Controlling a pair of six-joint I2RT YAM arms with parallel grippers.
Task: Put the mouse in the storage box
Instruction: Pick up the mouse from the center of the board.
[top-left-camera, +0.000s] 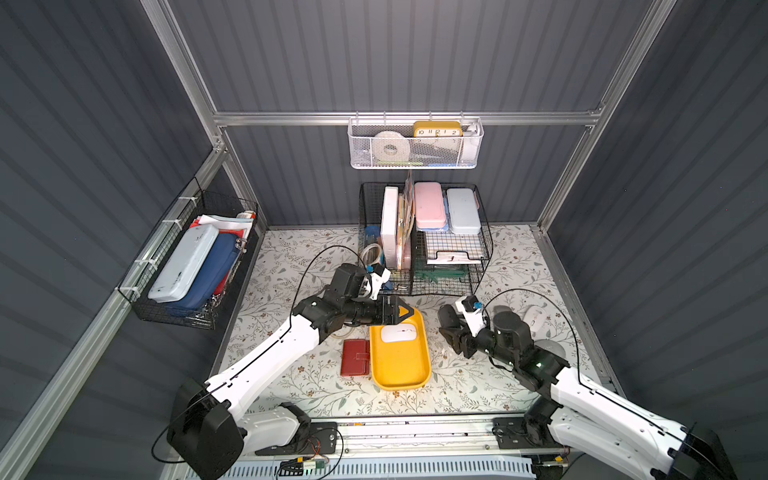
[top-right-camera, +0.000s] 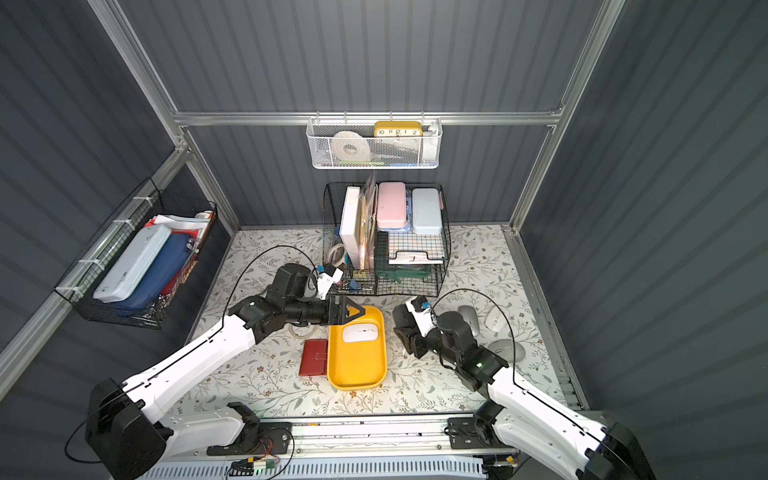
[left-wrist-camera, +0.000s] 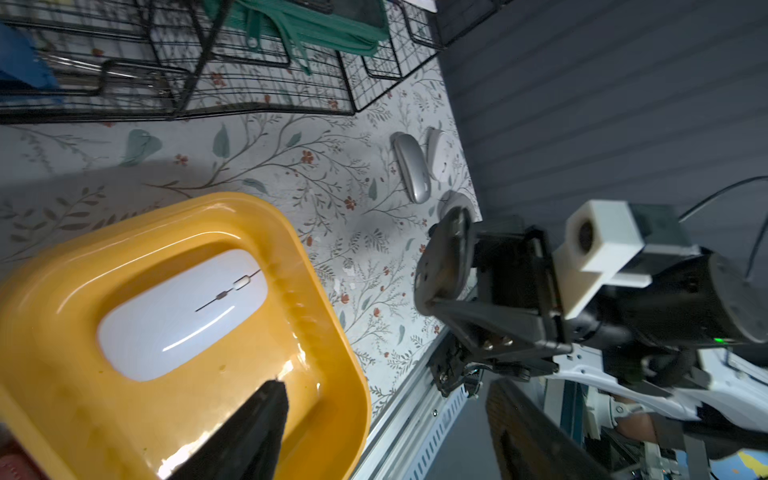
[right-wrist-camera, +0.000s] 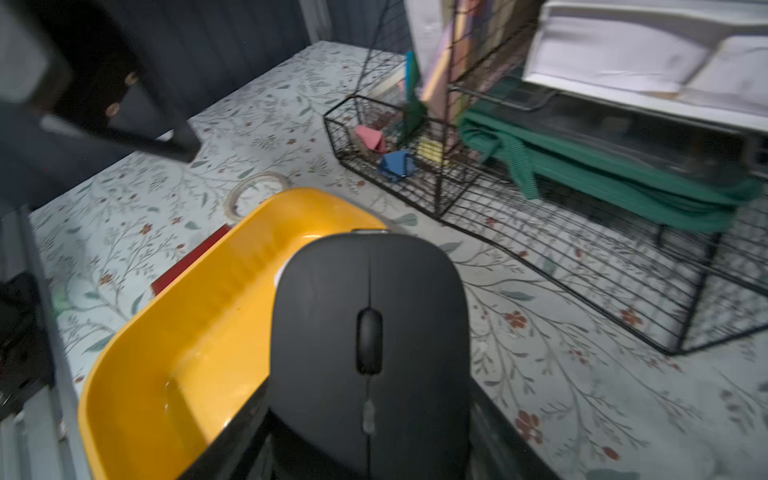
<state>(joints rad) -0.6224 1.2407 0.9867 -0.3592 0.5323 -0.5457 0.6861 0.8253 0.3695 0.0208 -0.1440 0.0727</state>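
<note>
Looking down in both top views, the yellow storage box (top-left-camera: 401, 370) lies mid-worktop (top-left-camera: 291, 257). A white mouse (top-left-camera: 399, 333) already rests in its far end, and a red wallet (top-left-camera: 355, 358) lies just to its left. The left pincer (top-left-camera: 409, 311) hovers over the box's far rim, spread and empty. The right pincer (top-left-camera: 451, 334) hangs just right of the box.

From the left wrist, the white mouse (left-wrist-camera: 183, 311) lies flat on the box floor (left-wrist-camera: 104, 407). One left finger (left-wrist-camera: 257, 428) pokes above it, touching nothing.

From the right wrist, a black mouse (right-wrist-camera: 370, 332) sits nose outward, pinched by its flanks near the tail between the right fingers (right-wrist-camera: 245, 432). The box (right-wrist-camera: 187, 311) lies just to its left. The mouse looks light and rigid, with a smooth shell that could slip, so its long sides seem the right hold. A low release into the near half should spare the white one.
</note>
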